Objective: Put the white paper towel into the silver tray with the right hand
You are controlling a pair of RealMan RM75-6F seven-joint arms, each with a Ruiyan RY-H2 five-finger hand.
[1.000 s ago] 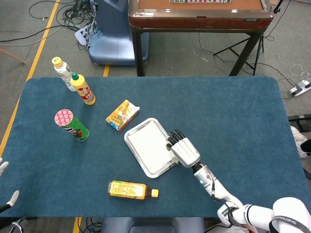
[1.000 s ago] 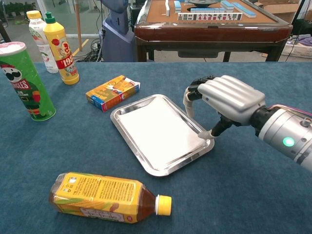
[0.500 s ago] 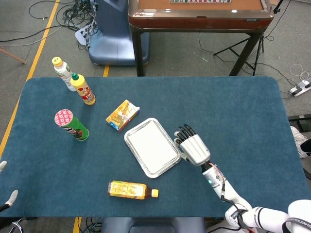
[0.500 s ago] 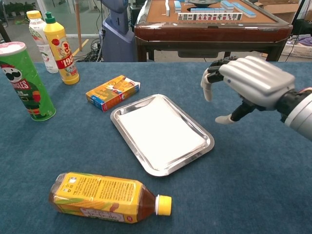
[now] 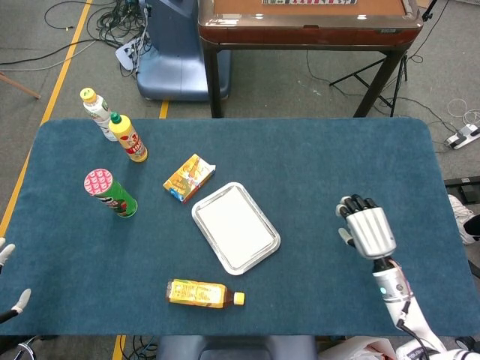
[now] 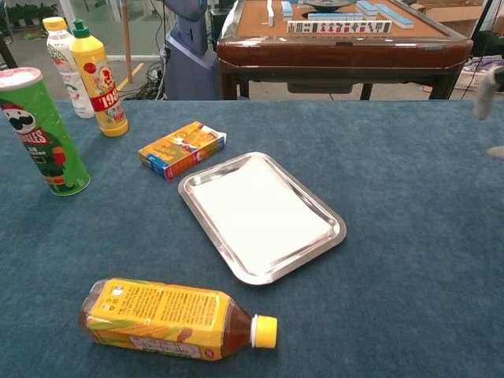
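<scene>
The silver tray [image 5: 215, 194] lies at the middle of the blue table, turned at an angle. A white paper towel [image 5: 235, 226] lies flat inside it, covering most of the tray floor; the chest view shows the same towel [image 6: 258, 211] within the tray's rim [image 6: 209, 234]. My right hand [image 5: 367, 229] hovers well to the right of the tray, fingers apart, holding nothing; in the chest view only its fingertips [image 6: 491, 77] show at the right border. Only the fingertips [image 5: 4, 252] of my left hand show, at the left border of the head view, apart and holding nothing.
An orange snack box [image 5: 189, 178] lies just behind the tray. A tea bottle [image 5: 201, 293] lies on its side in front of it. A green chip can [image 5: 112, 193], a yellow bottle [image 5: 129, 138] and a white bottle [image 5: 97, 112] stand at the left. A brown table [image 5: 307, 19] stands beyond the far edge.
My right hand lifted off the tray's right edge and moved away to the right, leaving the towel lying in the tray. The tray and the other objects stayed put.
</scene>
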